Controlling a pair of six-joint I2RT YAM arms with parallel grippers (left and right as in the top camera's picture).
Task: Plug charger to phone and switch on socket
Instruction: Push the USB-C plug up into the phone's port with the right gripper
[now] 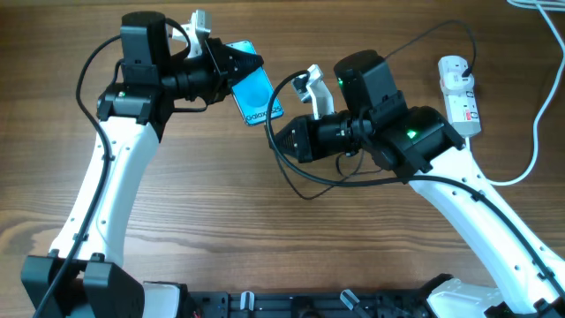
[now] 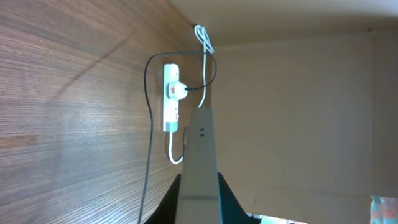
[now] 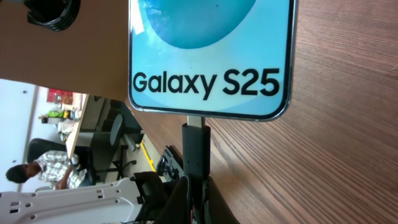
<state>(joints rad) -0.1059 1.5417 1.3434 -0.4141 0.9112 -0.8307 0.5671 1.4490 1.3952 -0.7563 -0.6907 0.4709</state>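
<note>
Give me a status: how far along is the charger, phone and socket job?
Done: the left gripper grips the phone.
In hand: the right gripper holds the charger with its tip at the phone's bottom edge. I can't tell whether it is fully seated.
Left: switching on the socket. Neither gripper is near it.

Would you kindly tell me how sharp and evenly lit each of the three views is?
Overhead: sharp, evenly lit, faint shadows on the table. Left wrist: power strip sharp, the near phone edge blurred. Right wrist: phone lettering crisp, the plug below slightly soft.
</note>
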